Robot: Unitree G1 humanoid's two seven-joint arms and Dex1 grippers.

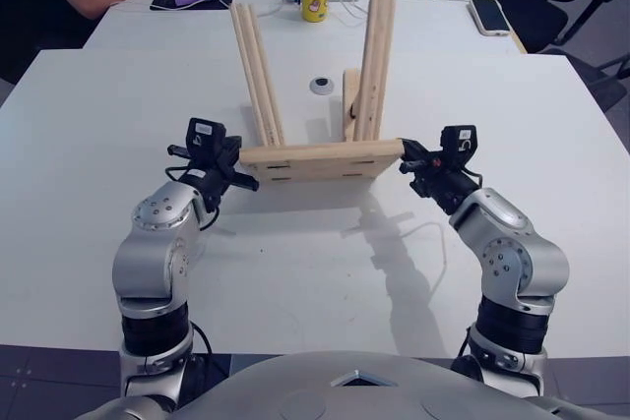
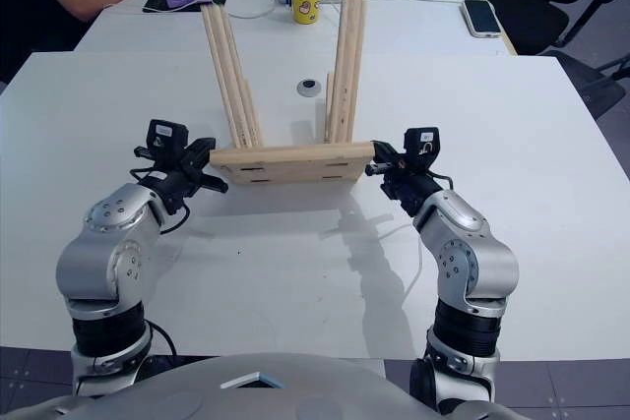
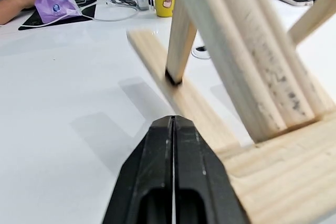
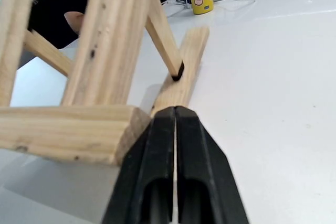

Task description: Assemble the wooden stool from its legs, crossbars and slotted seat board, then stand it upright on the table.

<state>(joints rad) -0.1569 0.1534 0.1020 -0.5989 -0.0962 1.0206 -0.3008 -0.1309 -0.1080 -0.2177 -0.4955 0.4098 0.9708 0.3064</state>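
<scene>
Stool looks built, just lying on its side waiting to be stood up

The stool (image 1: 372, 66) is mid-frame on the white bench (image 1: 98, 145). Its seat board (image 1: 320, 156) is on edge at the lower end, and the legs (image 1: 258, 71) run toward the top of the frame with a crossbar (image 1: 349, 105) between them. The left pincer (image 1: 241, 172) is pressed closed with nothing in it, just at the board's left end. The right pincer (image 1: 406, 159) is the same at the right end. Can't tell if either actually touches the wood. My guess is only the standing-up is left, so next both pincers probably need to spread, clamp the board ends and rotate it until the feet land together.
</scene>
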